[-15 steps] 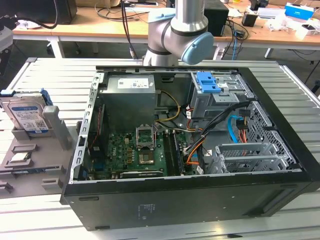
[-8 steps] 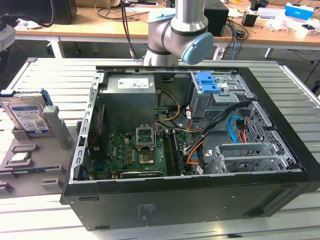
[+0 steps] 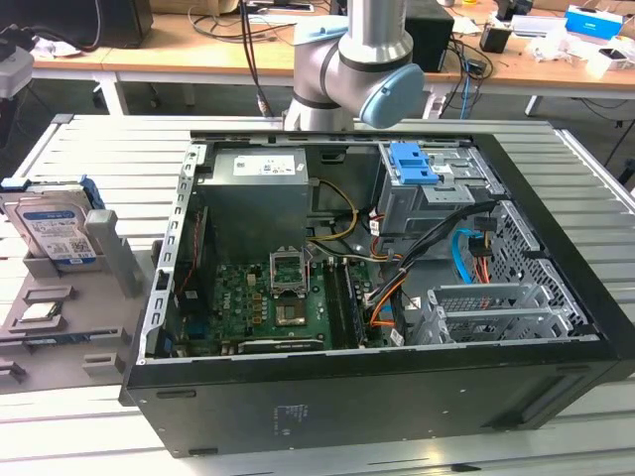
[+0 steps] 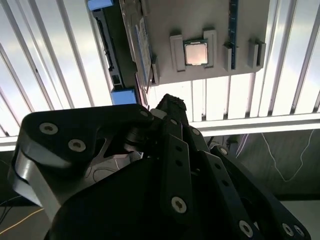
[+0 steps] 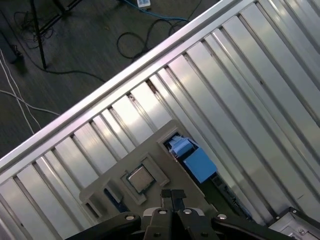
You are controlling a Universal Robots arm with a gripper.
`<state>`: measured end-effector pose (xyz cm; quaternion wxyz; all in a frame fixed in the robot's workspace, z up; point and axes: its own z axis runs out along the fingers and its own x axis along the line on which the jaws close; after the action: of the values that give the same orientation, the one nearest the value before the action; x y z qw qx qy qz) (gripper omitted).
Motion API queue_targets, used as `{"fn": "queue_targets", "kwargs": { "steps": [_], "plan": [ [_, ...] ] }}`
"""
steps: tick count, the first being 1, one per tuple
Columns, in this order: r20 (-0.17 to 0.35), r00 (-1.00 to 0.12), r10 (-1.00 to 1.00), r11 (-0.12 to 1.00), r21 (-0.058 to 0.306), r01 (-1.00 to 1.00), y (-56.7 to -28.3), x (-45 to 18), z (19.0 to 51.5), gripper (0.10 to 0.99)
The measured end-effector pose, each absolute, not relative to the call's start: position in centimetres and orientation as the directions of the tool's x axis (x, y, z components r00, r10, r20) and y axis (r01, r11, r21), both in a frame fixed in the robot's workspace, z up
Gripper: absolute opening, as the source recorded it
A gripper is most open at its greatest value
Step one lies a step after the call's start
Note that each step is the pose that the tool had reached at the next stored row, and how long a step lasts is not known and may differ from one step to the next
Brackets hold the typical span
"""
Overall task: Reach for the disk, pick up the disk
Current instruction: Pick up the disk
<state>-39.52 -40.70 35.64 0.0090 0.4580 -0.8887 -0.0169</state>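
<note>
- The gripper [image 5: 172, 194] is hanging closed and is gripping nothing. Its black fingertips are meeting with no gap between them.
- The disk [image 3: 55, 230] is standing on edge in a grey holder [image 3: 109, 253], below the gripper and well apart from it.
- In both wrist views the disk [image 4: 115, 55] [image 5: 200, 164] is showing edge-on, with its blue rails just off to one side of the gripper's tip line.
- A processor chip [image 5: 141, 179] is lying flat in the grey fixture plate [image 4: 165, 30], under the gripper and farther from its tip line than the disk.
- A slatted metal desk [image 3: 99, 149] is carrying everything. An open computer case [image 3: 397, 297] is sitting on it, to the exterior view's right of the holder.
- Dark floor with loose cables [image 5: 75, 45] is showing past the desk edge below the gripper. Cluttered wooden desks [image 3: 198, 50] are standing behind the arm [image 3: 357, 59].
</note>
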Motion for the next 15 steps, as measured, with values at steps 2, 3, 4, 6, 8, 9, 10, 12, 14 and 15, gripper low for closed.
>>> {"fn": "queue_targets", "kwargs": {
  "steps": [2, 3, 4, 6, 8, 9, 10, 12, 14, 15],
  "plan": [
    [0.001, -0.569, -0.822, 0.569, 0.038, -0.822, -40.70, -39.52, 35.64, 0.106],
    [0.000, -0.564, -0.826, 0.563, 0.038, -0.825, -40.70, -39.52, 35.64, 0.106],
    [0.000, -0.555, -0.832, 0.555, 0.038, -0.831, -40.70, -39.52, 35.64, 0.106],
    [0.000, -0.542, -0.840, 0.542, 0.038, -0.840, -40.70, -39.52, 35.64, 0.106],
    [0.000, -0.524, -0.852, 0.523, 0.038, -0.851, -40.70, -39.52, 35.64, 0.106],
    [0.000, -0.514, -0.858, 0.514, 0.038, -0.857, -40.70, -39.52, 35.64, 0.106],
    [0.001, -0.509, -0.861, 0.508, 0.038, -0.860, -40.70, -39.52, 35.64, 0.106],
    [0.000, -0.496, -0.868, 0.496, 0.038, -0.867, -40.70, -39.52, 35.64, 0.106],
    [0.001, -0.484, -0.875, 0.484, 0.038, -0.874, -40.70, -39.52, 35.64, 0.106],
    [0.001, -0.479, -0.878, 0.479, 0.038, -0.877, -40.70, -39.52, 35.64, 0.106]
  ]
}}
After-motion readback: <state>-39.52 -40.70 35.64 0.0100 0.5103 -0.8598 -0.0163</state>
